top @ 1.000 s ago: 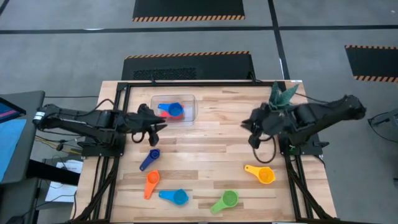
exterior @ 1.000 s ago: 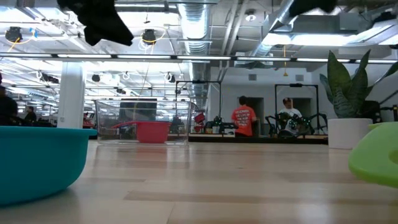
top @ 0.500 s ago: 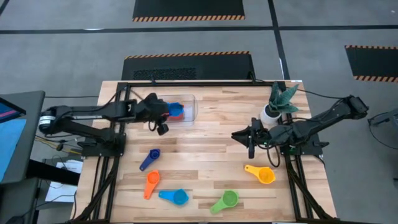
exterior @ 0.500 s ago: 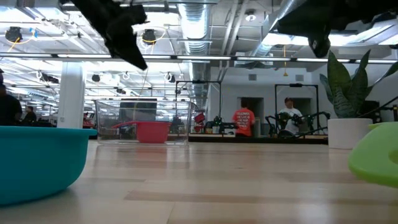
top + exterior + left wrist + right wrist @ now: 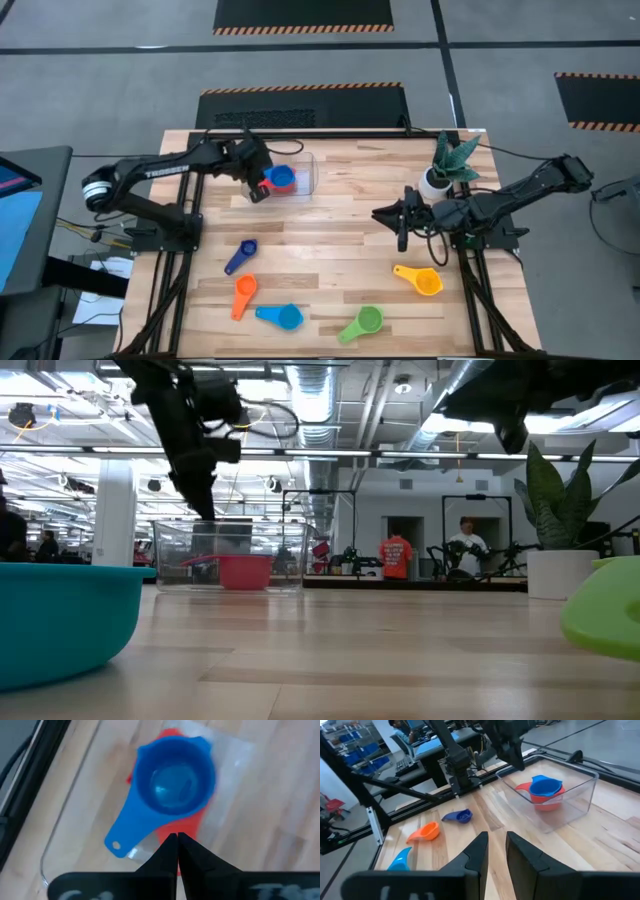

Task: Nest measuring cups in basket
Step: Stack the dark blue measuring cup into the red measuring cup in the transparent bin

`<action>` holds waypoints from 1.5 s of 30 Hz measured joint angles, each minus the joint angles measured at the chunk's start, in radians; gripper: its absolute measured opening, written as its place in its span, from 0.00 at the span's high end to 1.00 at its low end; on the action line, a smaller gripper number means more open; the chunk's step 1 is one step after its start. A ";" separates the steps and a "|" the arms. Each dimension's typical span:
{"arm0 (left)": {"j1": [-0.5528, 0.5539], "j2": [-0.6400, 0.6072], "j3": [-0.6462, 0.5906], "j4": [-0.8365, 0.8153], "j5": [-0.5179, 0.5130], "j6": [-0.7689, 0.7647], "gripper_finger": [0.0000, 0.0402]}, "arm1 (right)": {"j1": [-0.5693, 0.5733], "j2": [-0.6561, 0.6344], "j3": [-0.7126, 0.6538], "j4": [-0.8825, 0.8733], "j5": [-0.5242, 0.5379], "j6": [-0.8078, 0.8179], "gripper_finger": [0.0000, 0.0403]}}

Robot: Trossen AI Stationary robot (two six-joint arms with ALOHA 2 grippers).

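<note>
We find the left gripper (image 5: 177,840), fingers together and empty, poised over the clear plastic rectangular basket (image 5: 306,166) where the blue scoop-shaped measuring cup (image 5: 176,781) sits nested in the red one (image 5: 178,827), while the right gripper (image 5: 495,851), fingers slightly apart, waits mid-table.
</note>
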 joint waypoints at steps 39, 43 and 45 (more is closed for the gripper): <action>0.054 0.253 0.083 0.013 -0.096 0.234 1.00 | -0.004 0.001 0.001 -0.039 -0.003 0.000 0.77; 0.053 0.253 0.130 -0.082 -0.006 0.218 1.00 | -0.005 0.001 0.001 -0.062 -0.003 0.000 0.77; 0.050 0.253 0.156 -0.119 0.020 0.203 1.00 | -0.005 0.001 0.001 -0.080 -0.003 0.000 0.77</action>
